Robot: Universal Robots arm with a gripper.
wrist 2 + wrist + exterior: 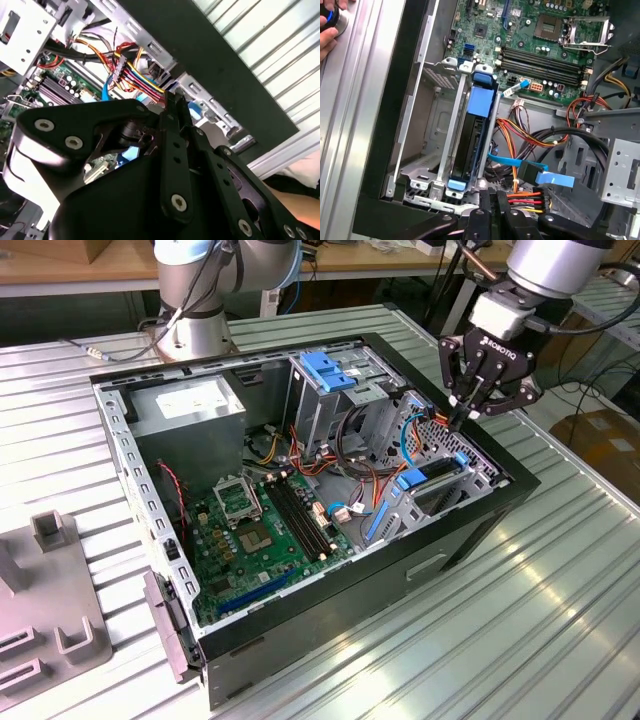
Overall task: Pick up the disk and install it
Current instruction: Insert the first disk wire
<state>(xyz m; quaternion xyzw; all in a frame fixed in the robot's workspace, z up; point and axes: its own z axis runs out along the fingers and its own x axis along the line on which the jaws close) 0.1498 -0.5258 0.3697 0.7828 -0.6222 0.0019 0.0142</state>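
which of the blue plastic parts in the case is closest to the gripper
The blue-railed disk seated in the bay at the case's front corner, right below the gripper. The blue-handled cage sits further back, toward the exterior view's left.

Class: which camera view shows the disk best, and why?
The first wrist view: the disk stands edge-on in its bay with its blue rails running along it. The exterior view shows just blue rail near the case front, below the hand. The second wrist view offers blue glimpses behind the hand.

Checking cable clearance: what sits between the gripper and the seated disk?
In the first wrist view, a bundle of coloured power wires and a flat blue data cable lie beside the disk, just ahead of the gripper.
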